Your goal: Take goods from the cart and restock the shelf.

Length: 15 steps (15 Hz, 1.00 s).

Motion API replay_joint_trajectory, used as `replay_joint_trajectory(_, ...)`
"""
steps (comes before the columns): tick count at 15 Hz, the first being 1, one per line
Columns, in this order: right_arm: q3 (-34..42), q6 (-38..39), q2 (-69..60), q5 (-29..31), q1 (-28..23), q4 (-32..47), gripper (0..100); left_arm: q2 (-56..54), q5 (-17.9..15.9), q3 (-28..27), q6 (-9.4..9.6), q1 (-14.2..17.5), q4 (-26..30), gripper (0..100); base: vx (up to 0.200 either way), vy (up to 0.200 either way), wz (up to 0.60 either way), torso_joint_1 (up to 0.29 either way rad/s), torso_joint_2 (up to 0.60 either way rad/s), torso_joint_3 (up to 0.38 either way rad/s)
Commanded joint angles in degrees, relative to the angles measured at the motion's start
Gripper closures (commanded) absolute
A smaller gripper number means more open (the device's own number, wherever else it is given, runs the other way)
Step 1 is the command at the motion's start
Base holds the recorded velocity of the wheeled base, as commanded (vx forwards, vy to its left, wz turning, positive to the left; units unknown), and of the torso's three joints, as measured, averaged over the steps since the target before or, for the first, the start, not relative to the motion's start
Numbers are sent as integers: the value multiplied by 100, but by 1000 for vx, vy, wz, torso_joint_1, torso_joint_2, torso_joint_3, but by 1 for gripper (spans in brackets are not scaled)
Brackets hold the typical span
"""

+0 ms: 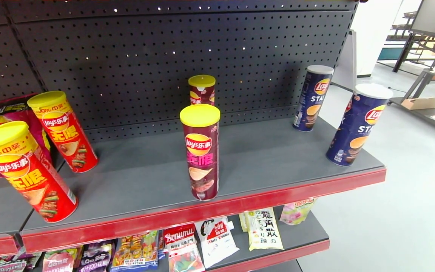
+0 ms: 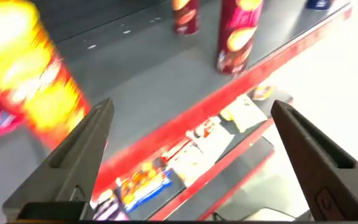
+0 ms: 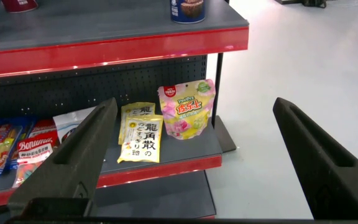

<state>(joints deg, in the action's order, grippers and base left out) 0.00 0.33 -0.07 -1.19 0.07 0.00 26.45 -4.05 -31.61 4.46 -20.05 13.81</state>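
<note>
Shelf (image 1: 145, 177) ahead, cans upright, grouped by flavour: red chip cans (image 1: 25, 170) left, maroon chip cans (image 1: 201, 151) centre, blue chip cans (image 1: 357, 124) right, gaps probably for restocking. Left gripper (image 2: 192, 106) near red cans, right gripper (image 3: 194, 102) facing lower shelf (image 3: 211, 144), both spread wide, empty.

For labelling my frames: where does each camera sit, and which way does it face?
Head: on the head, facing down onto the upper shelf.
Left wrist: on the left arm, facing its red edge past the open left gripper.
Right wrist: on the right arm, facing the lower shelf past the open right gripper.
Shared: front maroon can, head and left wrist.
</note>
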Motion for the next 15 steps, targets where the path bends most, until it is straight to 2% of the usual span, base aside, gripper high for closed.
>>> replay_joint_trajectory(1, 0, 2, 7, -4, 1, 0, 0, -1046, 308, 516, 11, 54, 139, 0, 0, 0, 0, 0, 0, 0)
replay_joint_trajectory(3, 0, 2, 7, -4, 1, 0, 0, -1142, 835, 753, -42, 54, 148, 0, 0, 0, 0, 0, 0, 0)
replay_joint_trajectory(5, 0, 2, 7, -4, 1, 0, 0, -1134, 1372, 858, -244, 124, 166, 0, 0, 0, 0, 0, 0, 0)
replay_joint_trajectory(7, 0, -24, 7, -12, 1, 0, 0, -1116, 1758, 955, -279, 538, 166, 0, 0, 0, 0, 0, 0, 0)
replay_joint_trajectory(8, 0, -24, 7, -4, 1, 0, 0, -1160, 1767, 1087, -279, 863, 166, 0, 0, 0, 0, 0, 0, 0)
replay_joint_trajectory(9, 0, -24, 7, -4, 1, 0, 0, -1195, 1767, 1148, -279, 1030, 157, 0, 0, 0, 0, 0, 0, 0)
replay_joint_trajectory(10, 0, -7, 7, -12, 1, 0, 0, -1327, 1767, 1280, -279, 1469, 157, 0, 0, 0, 0, 0, 0, 0)
replay_joint_trajectory(11, 0, 2, 7, -12, 1, 0, 0, -1503, 1767, 1430, -279, 1627, 157, 0, 0, 0, 0, 0, 0, 0)
replay_joint_trajectory(14, 0, -33, 7, -12, 1, 0, 0, -2092, 1741, 1834, -183, 1636, 148, 0, 0, 0, 0, 0, 0, 0)
replay_joint_trajectory(15, 0, -24, 7, -12, 1, 0, 0, -2092, 1714, 1869, -209, 1627, 122, 0, 0, 0, 600, 2, 2, -2)
